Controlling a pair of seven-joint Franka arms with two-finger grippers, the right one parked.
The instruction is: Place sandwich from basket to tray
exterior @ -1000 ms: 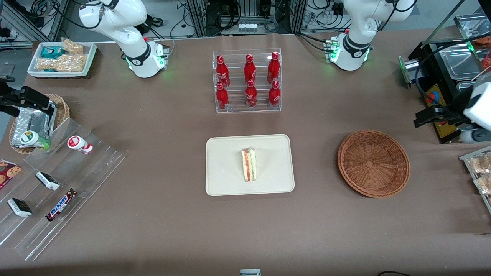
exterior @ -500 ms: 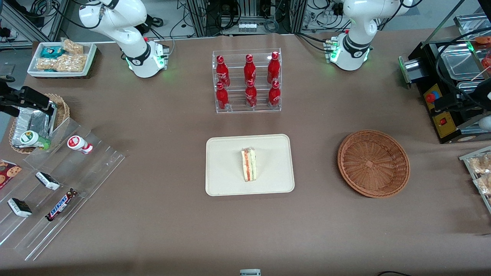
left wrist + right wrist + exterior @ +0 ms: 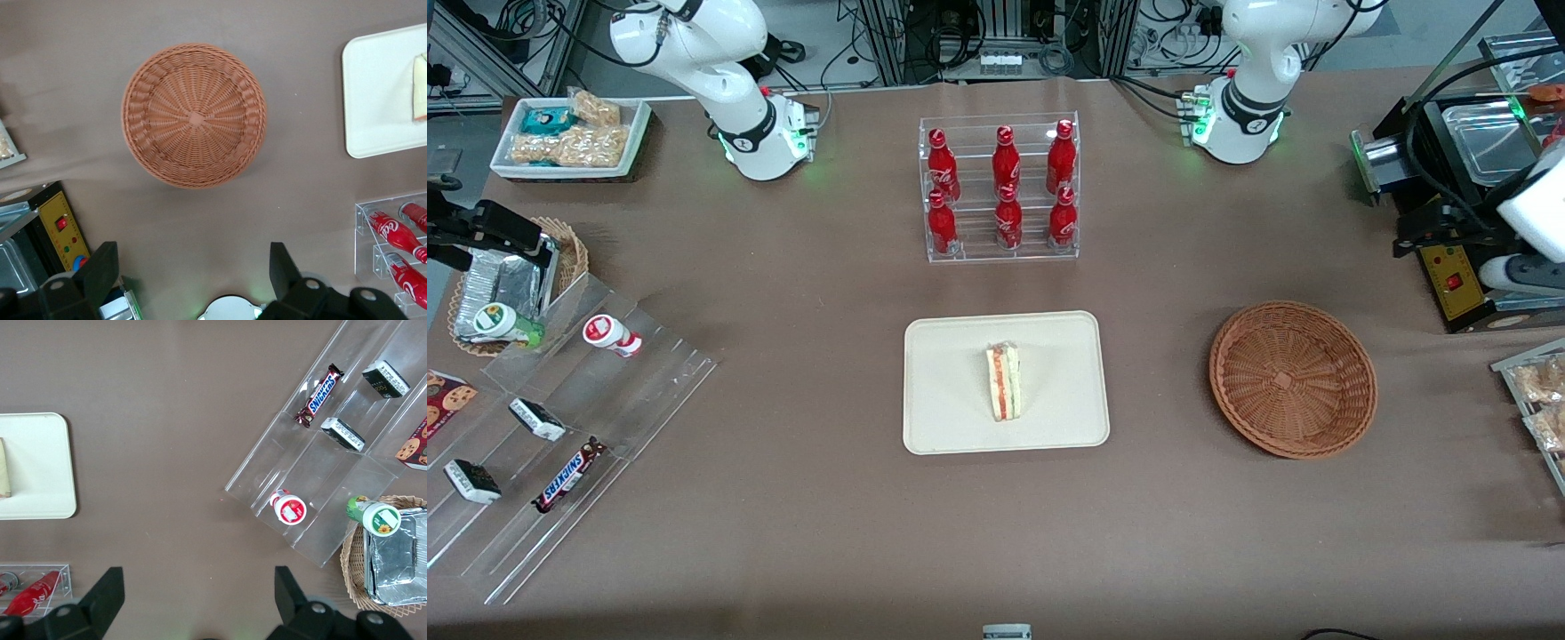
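The sandwich [image 3: 1004, 382], a pale wedge with red and green layers, lies on the cream tray [image 3: 951, 418] in the middle of the table. Both also show in the left wrist view as sandwich [image 3: 420, 87] and tray [image 3: 377, 100]. The round brown wicker basket [image 3: 1292, 378] stands empty beside the tray, toward the working arm's end, and its weave [image 3: 193, 117] fills only part of the left wrist view. My gripper [image 3: 1427, 236] hovers high above the table by the black machine, farther from the front camera than the basket. This gripper [image 3: 193, 267] is open, with nothing between its fingers.
An acrylic rack of red bottles [image 3: 1000, 191] stands farther back than the tray. A black machine [image 3: 1458, 284] and bagged snacks [image 3: 1538, 400] sit at the working arm's end. A stepped acrylic display [image 3: 560, 427], a foil-lined basket [image 3: 507, 284] and a white snack tray [image 3: 569, 138] sit toward the parked arm's end.
The working arm's wrist has shifted near the black machine, ending a little farther from the front camera. The sandwich, tray and basket have not moved.
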